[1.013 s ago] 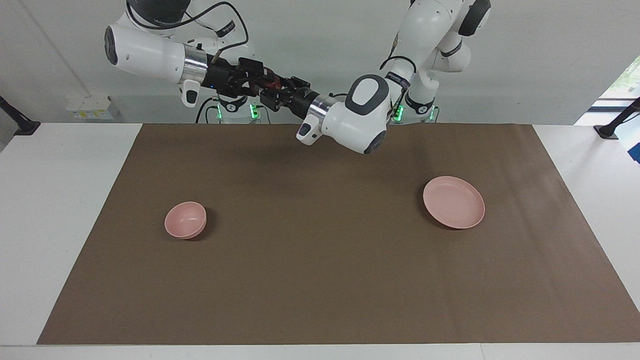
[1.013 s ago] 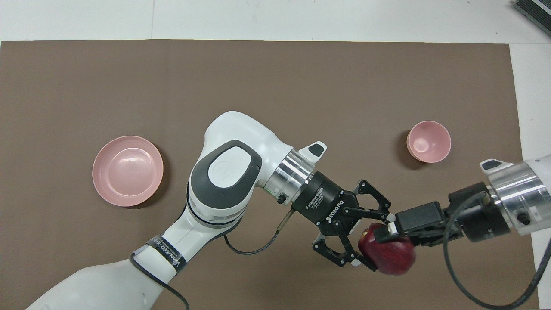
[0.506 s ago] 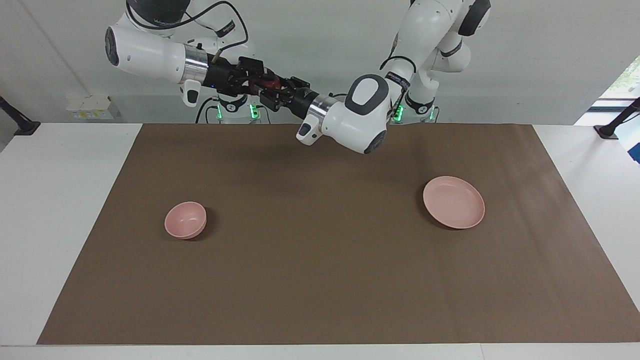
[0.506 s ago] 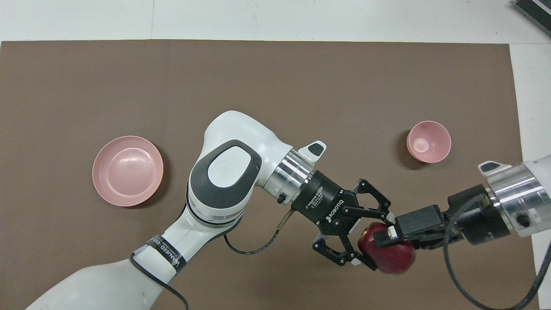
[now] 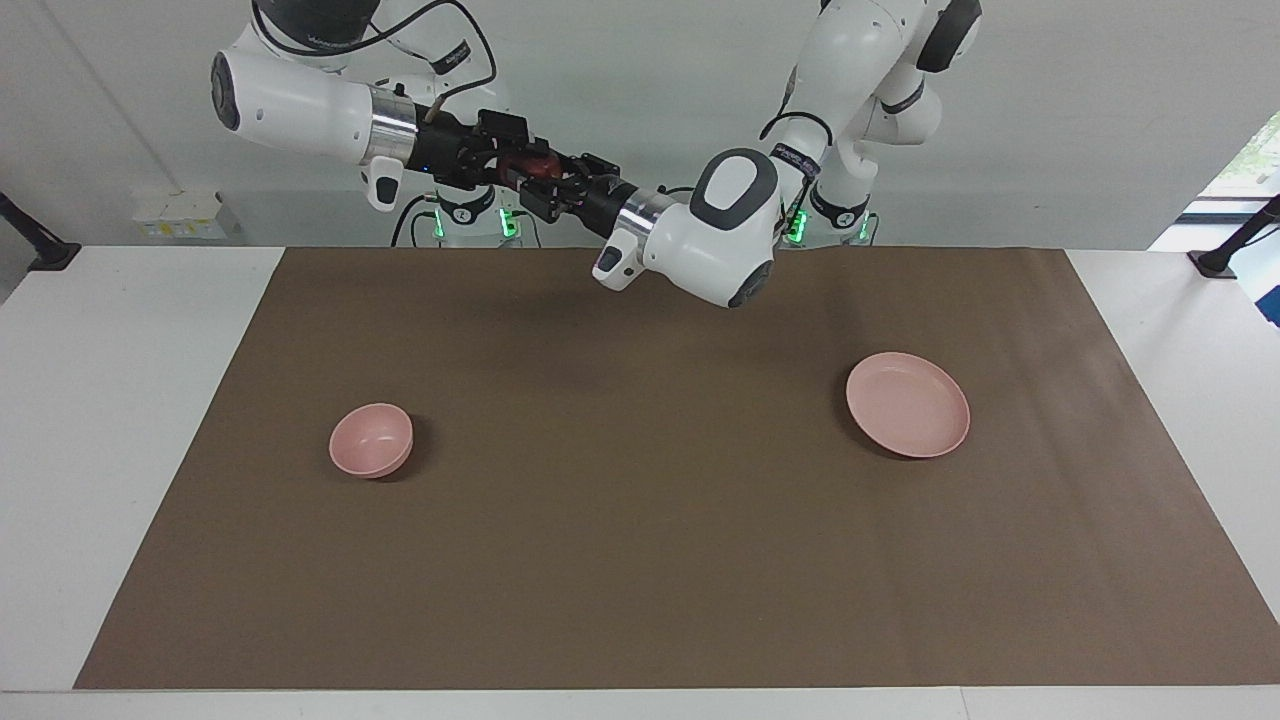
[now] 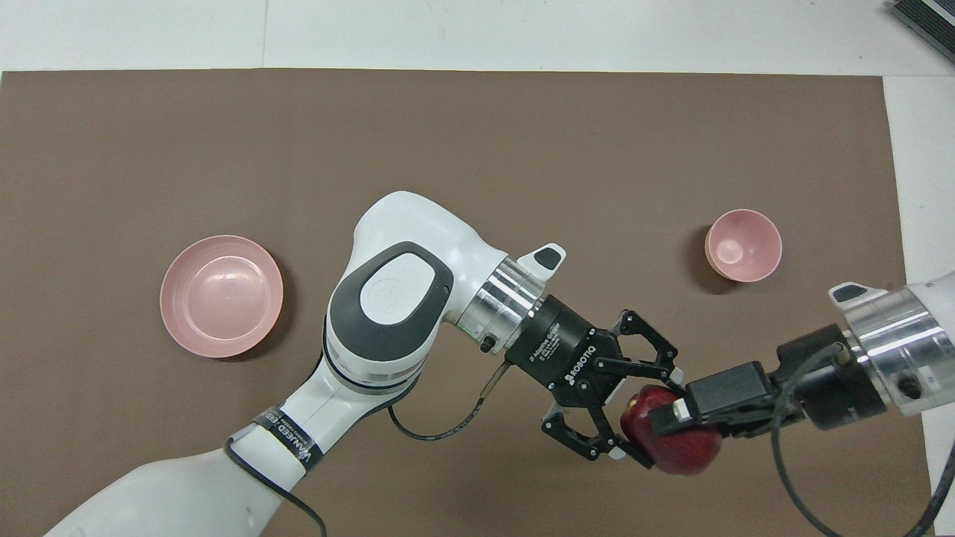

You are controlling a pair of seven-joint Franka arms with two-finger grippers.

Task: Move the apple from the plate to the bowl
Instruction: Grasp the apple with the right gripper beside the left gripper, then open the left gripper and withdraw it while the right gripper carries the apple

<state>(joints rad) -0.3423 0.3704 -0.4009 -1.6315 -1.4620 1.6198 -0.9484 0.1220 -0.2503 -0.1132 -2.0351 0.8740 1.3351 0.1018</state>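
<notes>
The dark red apple is up in the air between both grippers, over the mat at the robots' edge; it also shows in the facing view. My left gripper has a finger on each side of the apple and holds it. My right gripper reaches in from the right arm's end and covers the apple's top; one of its fingertips shows over the apple. The pink plate lies empty toward the left arm's end. The small pink bowl stands empty toward the right arm's end.
A brown mat covers most of the white table. Both arms hang level over the mat's edge nearest the robots.
The right arm has shifted slightly sideways and its gripper has tilted a little on the apple. The apple and the left gripper have stayed in place.
</notes>
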